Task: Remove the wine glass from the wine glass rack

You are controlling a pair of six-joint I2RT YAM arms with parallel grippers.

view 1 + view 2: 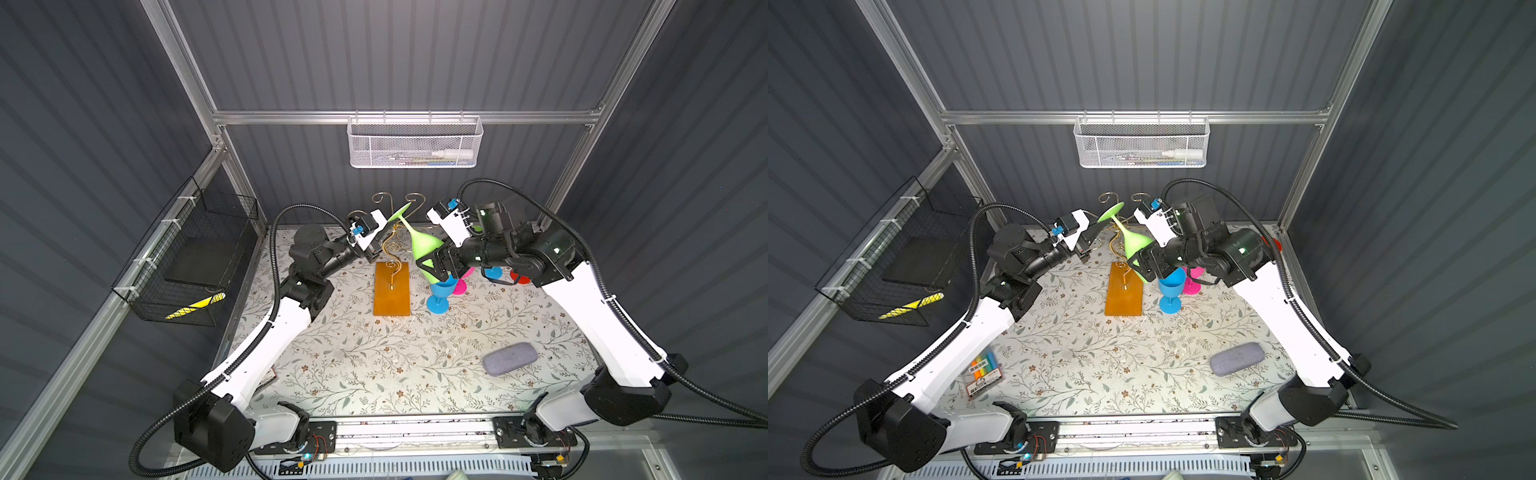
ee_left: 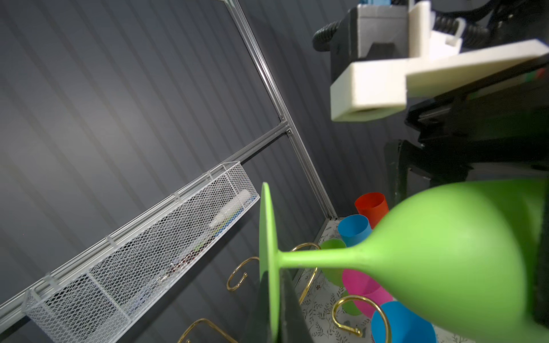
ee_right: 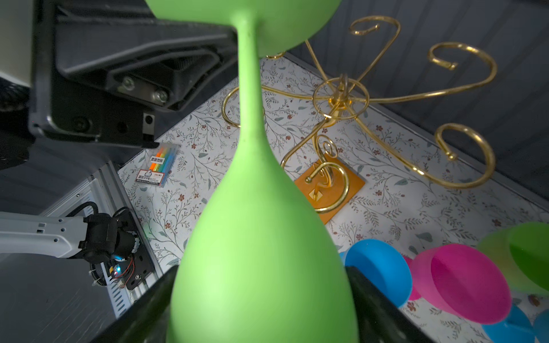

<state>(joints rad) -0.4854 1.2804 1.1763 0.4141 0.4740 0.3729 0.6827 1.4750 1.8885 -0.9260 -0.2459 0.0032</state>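
- Green wine glass (image 1: 423, 244) is up in the air over the wine glass rack (image 1: 391, 296), tilted, with its foot high towards the bench's far edge and its bowl lower, on the right arm's side.
- Left gripper (image 2: 271, 300) is clamped tight on the rim of the glass's flat foot, a dark finger on each face of the disc.
- Right gripper (image 3: 261, 300) has its jaws spread wide, one on each side of the bowl. Cannot tell if they press it or just flank it.
- The stem crosses in front of one gold scroll arm in the right wrist view. Contact with the rack cannot be told.
- The rack's amber base sits flat on the bench (image 1: 374, 374), near the middle of the far edge.
- Blue glass (image 1: 437, 298) stands upright just beside the base on the right-arm side, with a pink glass (image 1: 460, 286) right behind it.
- Grey case (image 1: 509, 358) lies towards the near right corner, well apart from the rack.
- Marker pack (image 1: 984, 372) lies by the left edge.
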